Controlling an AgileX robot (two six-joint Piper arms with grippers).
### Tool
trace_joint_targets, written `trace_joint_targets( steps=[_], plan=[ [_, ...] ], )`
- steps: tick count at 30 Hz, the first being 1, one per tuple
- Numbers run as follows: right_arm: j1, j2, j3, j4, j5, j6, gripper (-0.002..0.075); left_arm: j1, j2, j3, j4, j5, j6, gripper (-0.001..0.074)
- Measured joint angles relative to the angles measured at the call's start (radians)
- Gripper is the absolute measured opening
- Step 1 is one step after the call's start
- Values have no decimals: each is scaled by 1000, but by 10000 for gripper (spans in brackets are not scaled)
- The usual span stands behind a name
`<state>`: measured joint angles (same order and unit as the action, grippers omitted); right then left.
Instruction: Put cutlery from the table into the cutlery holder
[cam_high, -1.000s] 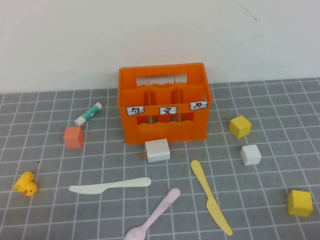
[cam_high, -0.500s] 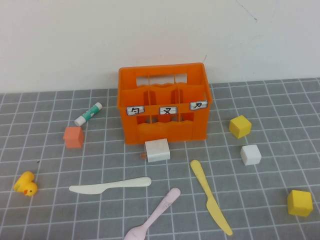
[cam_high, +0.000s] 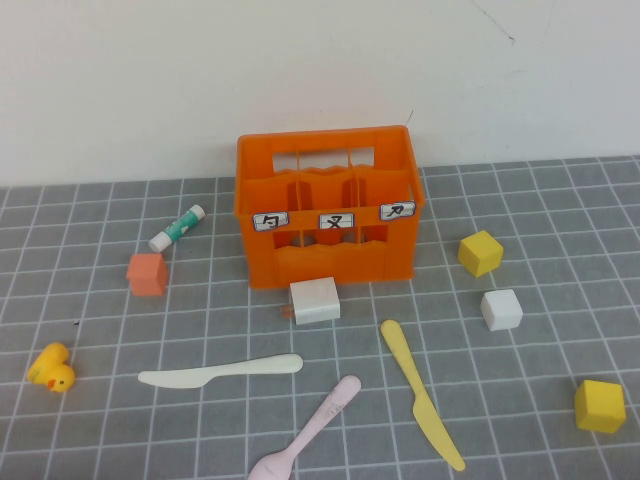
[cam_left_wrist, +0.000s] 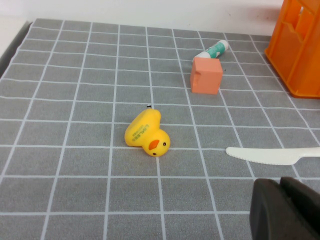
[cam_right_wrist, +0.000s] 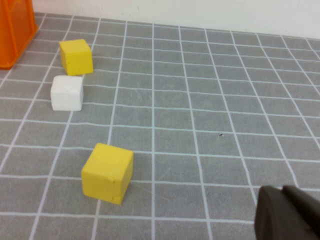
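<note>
The orange cutlery holder (cam_high: 328, 205) stands at the back middle of the grey gridded table (cam_high: 540, 400). The white knife (cam_high: 220, 371), the pale pink spoon (cam_high: 310, 425) and the yellow knife (cam_high: 420, 392) lie flat in front of it. Neither arm shows in the high view. My left gripper (cam_left_wrist: 281, 186) is shut and empty, raised well above the table. My right gripper (cam_right_wrist: 283, 194) is shut and empty over bare table, off to one side of a yellow cube (cam_right_wrist: 107, 173). The holder's corner shows in both wrist views (cam_left_wrist: 297, 45) (cam_right_wrist: 16, 30).
A white block (cam_high: 315, 300) sits against the holder's front. A green-and-white tube (cam_high: 177, 228), an orange cube (cam_high: 146, 274) and a yellow duck (cam_high: 52, 368) lie at the left. Two yellow cubes (cam_high: 480, 252) (cam_high: 599, 405) and a white cube (cam_high: 501, 309) lie at the right.
</note>
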<state>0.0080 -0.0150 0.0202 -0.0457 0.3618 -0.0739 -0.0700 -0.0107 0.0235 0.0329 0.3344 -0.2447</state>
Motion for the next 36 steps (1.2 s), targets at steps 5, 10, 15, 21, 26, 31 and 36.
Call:
trace_joint_targets(
  steps=[5, 10, 15, 21, 26, 31, 36],
  plan=[
    [0, 0, 0, 0, 0, 0, -3, 0, 0, 0, 0, 0, 0, 0],
    [0, 0, 0, 0, 0, 0, -3, 0, 0, 0, 0, 0, 3, 0],
    [0, 0, 0, 0, 0, 0, -3, 0, 0, 0, 0, 0, 3, 0],
    [0, 0, 9, 0, -136, 0, -3, 0, 0, 6, 0, -125, 3, 0],
    [0, 0, 9, 0, -484, 0, -3, 0, 0, 6, 0, -426, 1, 0],
    [0, 0, 9, 0, -846, 25, -3, 0, 0, 6, 6, -733, 1, -1],
    [0, 0, 9, 10, -1070, 52, -3, 0, 0, 6, 17, -881, 3, -1]
  ],
)
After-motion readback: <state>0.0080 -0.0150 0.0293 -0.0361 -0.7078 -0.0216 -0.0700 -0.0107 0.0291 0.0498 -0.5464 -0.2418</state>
